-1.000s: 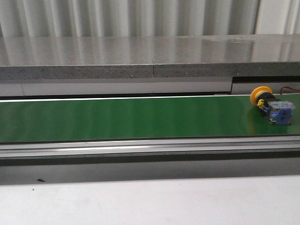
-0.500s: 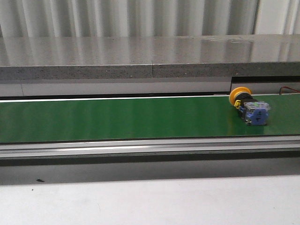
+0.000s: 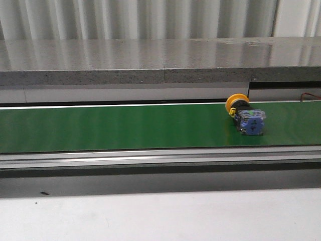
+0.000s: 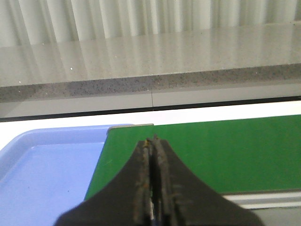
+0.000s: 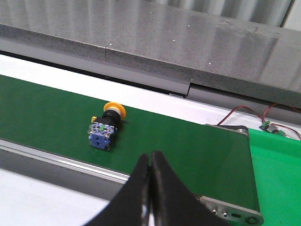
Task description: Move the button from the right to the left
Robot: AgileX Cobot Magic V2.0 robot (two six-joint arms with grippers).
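Note:
The button (image 3: pixel 246 115) lies on its side on the green belt (image 3: pixel 125 125), right of the middle, yellow cap toward the back and blue-grey block toward the front. It also shows in the right wrist view (image 5: pixel 106 125), ahead and to one side of my right gripper (image 5: pixel 151 155), which is shut and empty above the belt's near rail. My left gripper (image 4: pixel 153 141) is shut and empty over the belt's left end (image 4: pixel 202 150). Neither gripper shows in the front view.
A blue tray (image 4: pixel 42 174) sits just past the belt's left end. A grey stone ledge (image 3: pixel 160 63) runs behind the belt. A metal rail (image 3: pixel 160 159) runs along its front. Red wires and a small connector (image 5: pixel 268 123) lie past the belt's right end.
The button has travelled left along the belt, from near the right edge of the front view to right of the middle. No gripper has touched it.

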